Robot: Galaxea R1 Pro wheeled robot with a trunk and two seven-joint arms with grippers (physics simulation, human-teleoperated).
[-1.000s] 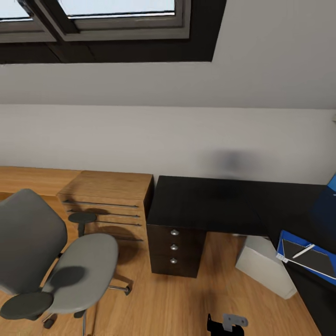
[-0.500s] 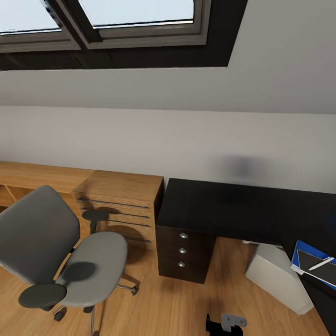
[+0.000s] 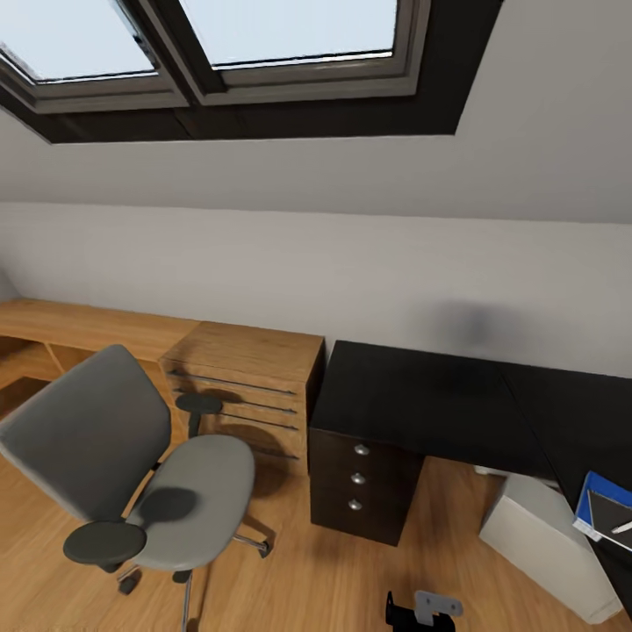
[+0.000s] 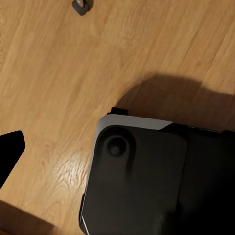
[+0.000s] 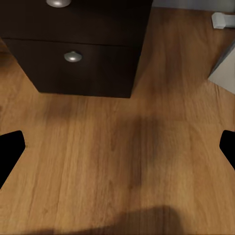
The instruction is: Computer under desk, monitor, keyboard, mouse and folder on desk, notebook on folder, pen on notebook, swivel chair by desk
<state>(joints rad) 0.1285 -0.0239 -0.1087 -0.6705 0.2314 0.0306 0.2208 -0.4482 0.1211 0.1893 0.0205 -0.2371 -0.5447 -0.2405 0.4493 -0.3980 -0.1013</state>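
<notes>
Right wrist – pincer spread wide, desk drawers just ahead

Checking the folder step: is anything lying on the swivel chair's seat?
No, the swivel chair seat is bare grey padding in the head view.

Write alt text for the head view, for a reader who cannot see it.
A grey swivel chair stands on the wooden floor, apart from a black desk with a drawer unit, and a low wooden shelf sits between them. At the desk's far right edge lies a blue folder with a dark notebook and white pen on it; a grey computer sits beneath, under a skylight.
</notes>
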